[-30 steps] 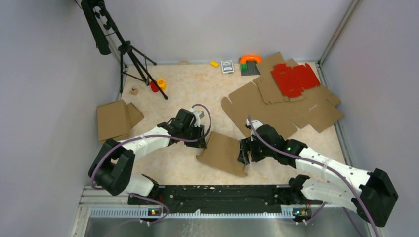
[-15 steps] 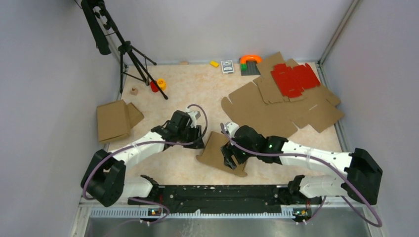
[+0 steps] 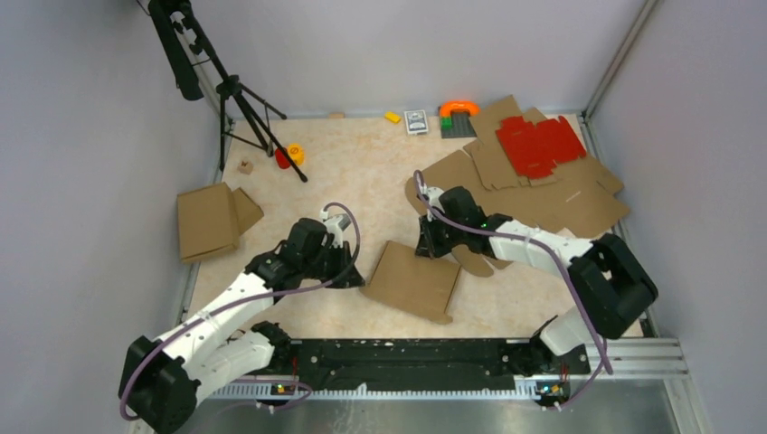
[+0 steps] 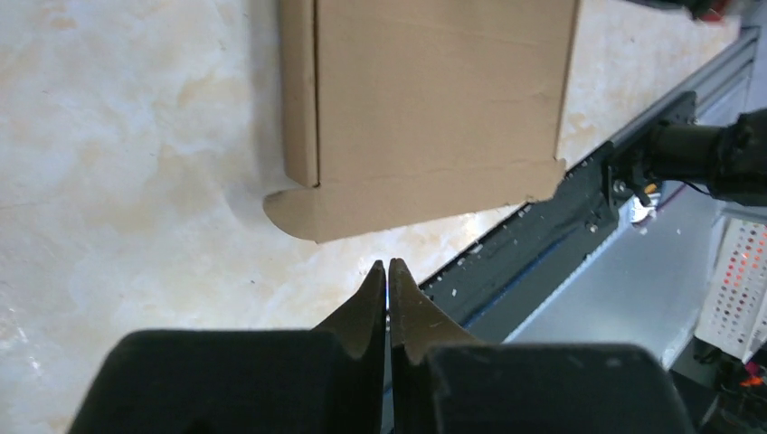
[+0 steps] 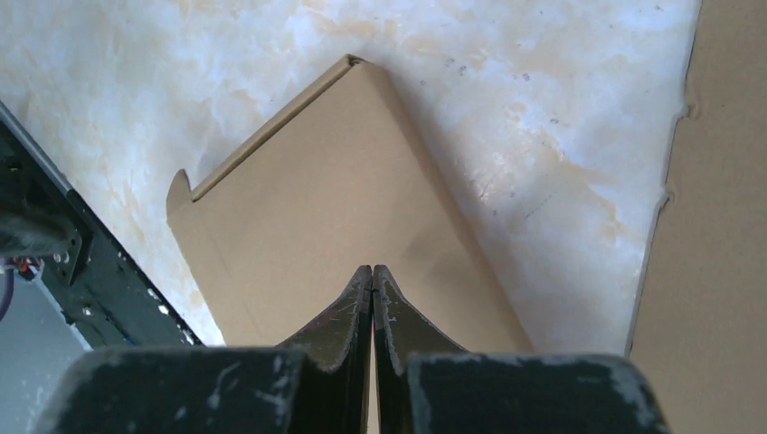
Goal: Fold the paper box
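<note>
The paper box (image 3: 411,280) lies flat on the table between my arms, a folded brown cardboard piece with a rounded tab at its near edge. My left gripper (image 3: 351,277) is shut and empty just off the box's left corner. In the left wrist view the box (image 4: 434,99) sits ahead of the closed gripper (image 4: 388,267), apart from it. My right gripper (image 3: 425,249) is shut and empty over the box's far edge. In the right wrist view that gripper (image 5: 372,269) hovers over the box panel (image 5: 317,208).
A pile of flat cardboard sheets (image 3: 543,203) with a red die-cut sheet (image 3: 540,143) on top fills the back right. Another folded box (image 3: 210,220) lies at the left. A tripod (image 3: 244,108) stands back left. The black rail (image 3: 407,353) runs along the near edge.
Both grippers let go of the box and shut. The right arm swung back to the box's far edge, the left arm rose, and the box settled flat.
</note>
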Controlling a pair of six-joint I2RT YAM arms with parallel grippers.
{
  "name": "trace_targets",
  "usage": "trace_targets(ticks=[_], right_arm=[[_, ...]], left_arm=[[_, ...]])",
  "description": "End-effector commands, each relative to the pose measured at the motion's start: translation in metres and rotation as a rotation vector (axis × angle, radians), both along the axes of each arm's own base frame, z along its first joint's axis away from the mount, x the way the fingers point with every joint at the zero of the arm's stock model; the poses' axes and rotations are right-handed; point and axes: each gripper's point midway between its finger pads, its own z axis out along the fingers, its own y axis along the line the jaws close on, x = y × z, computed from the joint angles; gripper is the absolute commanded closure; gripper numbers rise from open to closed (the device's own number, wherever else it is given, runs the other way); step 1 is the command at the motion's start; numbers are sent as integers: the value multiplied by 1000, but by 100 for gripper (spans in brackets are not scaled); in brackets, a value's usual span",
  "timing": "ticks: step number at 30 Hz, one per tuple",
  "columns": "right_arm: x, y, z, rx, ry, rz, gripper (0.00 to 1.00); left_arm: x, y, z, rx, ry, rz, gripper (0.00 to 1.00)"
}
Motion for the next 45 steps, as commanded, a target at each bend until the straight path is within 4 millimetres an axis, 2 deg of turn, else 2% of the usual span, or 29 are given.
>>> trace_targets(ticks=[1, 6, 13, 19, 23, 27, 34, 38, 45], right_arm=[[20, 24, 13, 161, 18, 59, 100], [31, 14, -13, 89, 55, 1, 100], [47, 2, -36, 35, 50, -51, 100], [55, 0, -44, 123, 99, -38, 100], [59, 2, -50, 141, 125, -32, 100], [69, 2, -55, 196, 169, -47, 100], [76, 6, -56, 283, 236, -20, 100], [77, 10, -41, 337, 235, 5, 100], [79, 14, -10, 375, 200, 33, 100]], left_arm=[[-27, -5, 4, -57, 74, -12, 100], [-42, -20, -9, -61, 118, -33, 100], [-50, -45, -19, -100, 112, -68, 100], [-50, -48, -23, -133, 91, -67, 100], [-48, -50, -35, -143, 80, -65, 100], [-41, -56, -36, -180, 2, -60, 100], [-26, -60, -58, -142, -82, -64, 100], [-16, -66, -68, -142, -110, -54, 100], [-8, -73, -71, -156, -120, -42, 100]])
